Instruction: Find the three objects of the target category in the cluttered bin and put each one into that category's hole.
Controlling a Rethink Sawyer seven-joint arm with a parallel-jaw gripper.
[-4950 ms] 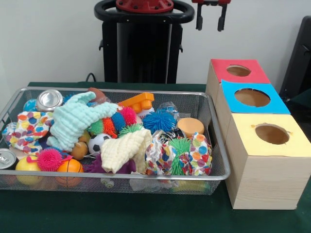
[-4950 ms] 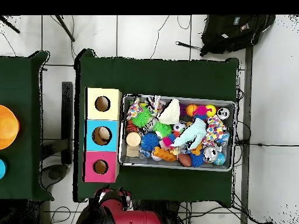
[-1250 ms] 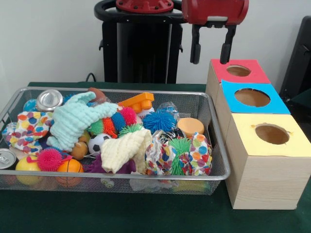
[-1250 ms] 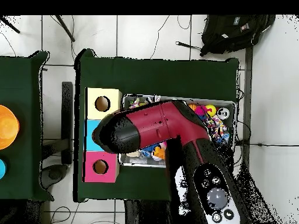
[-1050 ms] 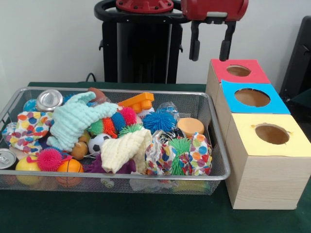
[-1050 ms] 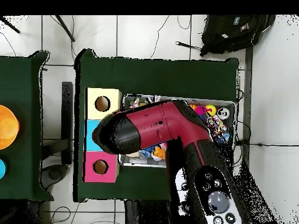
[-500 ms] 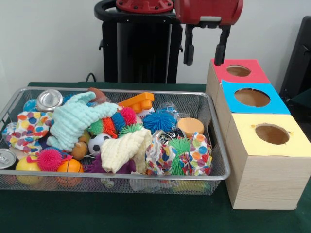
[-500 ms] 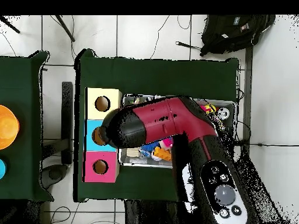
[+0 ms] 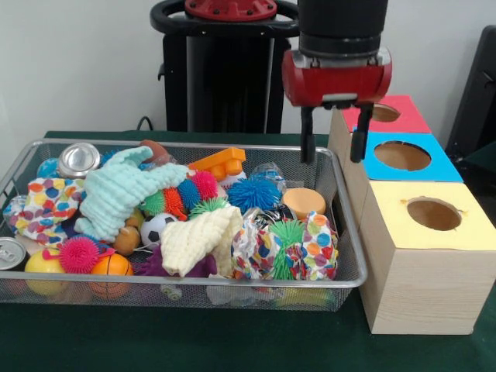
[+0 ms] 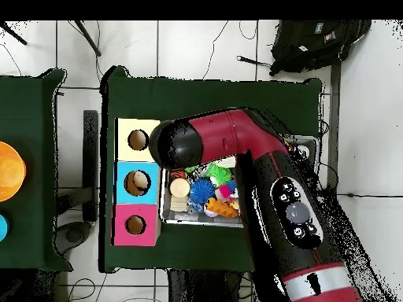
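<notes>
Nothing is held by the pincer (image 9: 333, 145), its fingers spread apart above the basket (image 9: 353, 232) corner beside the boxes (image 9: 418, 256), evidently to descend onto the toys (image 9: 256, 194) heaped inside, target sort undeterminable.

bin (image 9: 341, 280) left | boxes (image 9: 422, 287) right, touching | pincer (image 9: 332, 145) above bin's near-right corner

Bright, even indoor light, soft shadows only, mild glare on the can top (image 9: 78, 159) at upper left.
</notes>
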